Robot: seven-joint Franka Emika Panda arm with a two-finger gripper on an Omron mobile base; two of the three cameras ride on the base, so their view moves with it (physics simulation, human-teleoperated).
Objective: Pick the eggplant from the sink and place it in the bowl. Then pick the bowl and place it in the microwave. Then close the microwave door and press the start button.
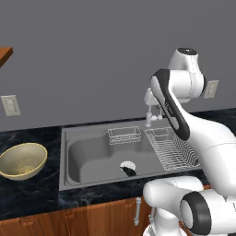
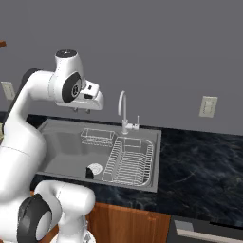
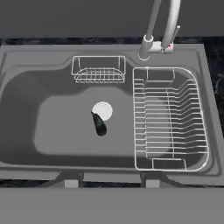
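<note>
The eggplant [image 3: 99, 124] lies on the sink [image 3: 52, 127] floor, touching the drain [image 3: 103, 110] at its 7 o'clock. Small, smooth and likely slippery, it is best pinched across its middle. The claw [image 2: 81, 110] hangs high above; its opening cannot be told.

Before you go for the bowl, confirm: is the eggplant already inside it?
No, the eggplant lies on the sink floor beside the drain, and the bowl on the counter holds nothing.
</note>
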